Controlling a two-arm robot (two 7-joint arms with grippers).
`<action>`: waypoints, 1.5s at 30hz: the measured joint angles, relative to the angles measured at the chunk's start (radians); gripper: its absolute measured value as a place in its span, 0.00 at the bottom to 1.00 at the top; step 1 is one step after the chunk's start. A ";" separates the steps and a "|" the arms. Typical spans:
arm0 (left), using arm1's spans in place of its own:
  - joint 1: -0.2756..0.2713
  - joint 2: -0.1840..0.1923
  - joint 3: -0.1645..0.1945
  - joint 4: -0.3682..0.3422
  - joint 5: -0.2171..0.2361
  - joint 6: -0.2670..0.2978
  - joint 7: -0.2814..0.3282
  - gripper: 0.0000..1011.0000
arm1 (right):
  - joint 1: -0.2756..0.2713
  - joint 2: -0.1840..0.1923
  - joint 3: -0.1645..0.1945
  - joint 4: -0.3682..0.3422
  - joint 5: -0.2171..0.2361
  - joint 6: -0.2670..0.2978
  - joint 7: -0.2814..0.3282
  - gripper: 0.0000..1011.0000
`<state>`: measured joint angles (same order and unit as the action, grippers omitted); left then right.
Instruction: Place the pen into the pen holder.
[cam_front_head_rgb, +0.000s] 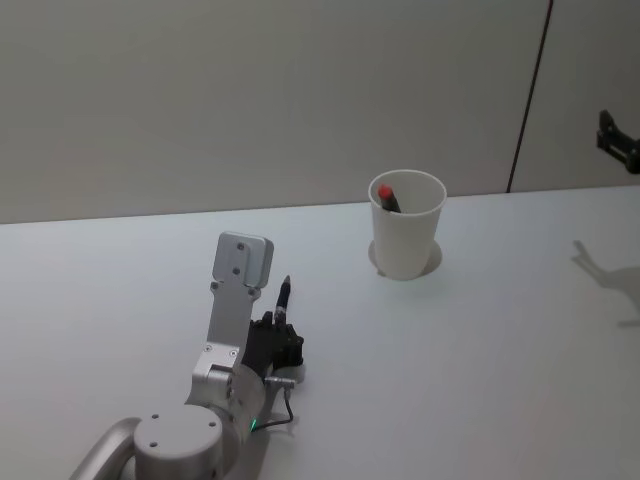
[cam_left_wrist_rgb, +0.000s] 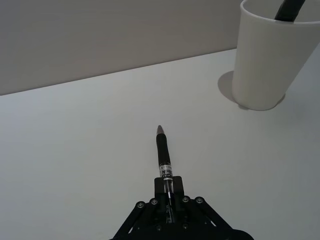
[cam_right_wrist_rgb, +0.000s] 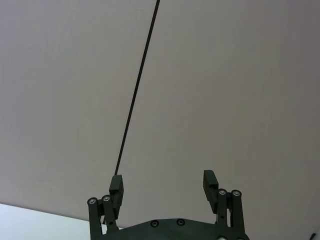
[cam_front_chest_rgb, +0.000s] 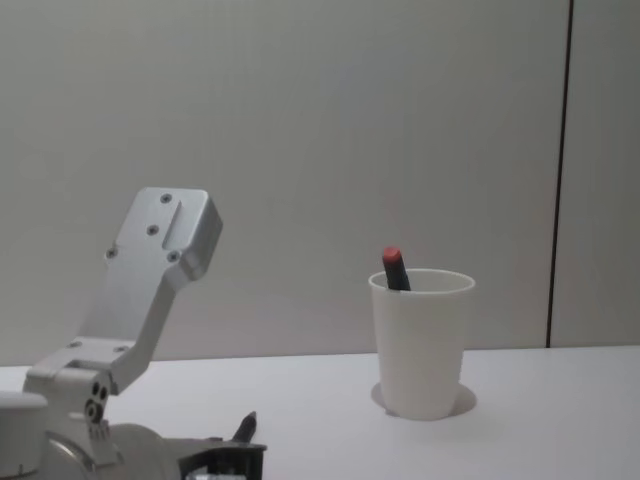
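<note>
Left gripper (cam_front_head_rgb: 281, 322), lower-left in frame, is clamped on the pen (cam_front_head_rgb: 286, 292); bare table (cam_front_head_rgb: 450, 350) runs to the pen holder (cam_front_head_rgb: 407, 245) upper right. Right gripper (cam_right_wrist_rgb: 164, 184) gapes empty.

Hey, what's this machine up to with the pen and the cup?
The robot's left claw is shut on a dark pen, holding it low by the white table with its tip pointing toward the wall, left of the white paper cup. The cup stands farther off, to the robot's right, and a pen with a red end leans inside it. The held pen is not yet in the cup. The right claw is open and idle, facing the wall.
</note>
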<state>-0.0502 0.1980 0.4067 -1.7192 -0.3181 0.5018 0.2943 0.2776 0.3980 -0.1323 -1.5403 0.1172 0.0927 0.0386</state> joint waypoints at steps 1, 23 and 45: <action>0.000 0.000 0.000 0.000 0.000 -0.001 0.000 0.10 | 0.000 0.000 0.000 0.000 0.000 0.000 0.000 0.99; 0.000 0.000 0.000 0.000 0.000 -0.001 0.000 0.00 | 0.000 0.000 0.000 0.000 0.000 0.000 0.000 0.99; 0.000 0.000 0.000 0.002 -0.002 0.004 0.000 0.54 | 0.000 0.000 0.000 0.000 0.000 0.000 0.000 0.99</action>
<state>-0.0500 0.1981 0.4068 -1.7176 -0.3198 0.5056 0.2947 0.2775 0.3980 -0.1324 -1.5403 0.1172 0.0927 0.0386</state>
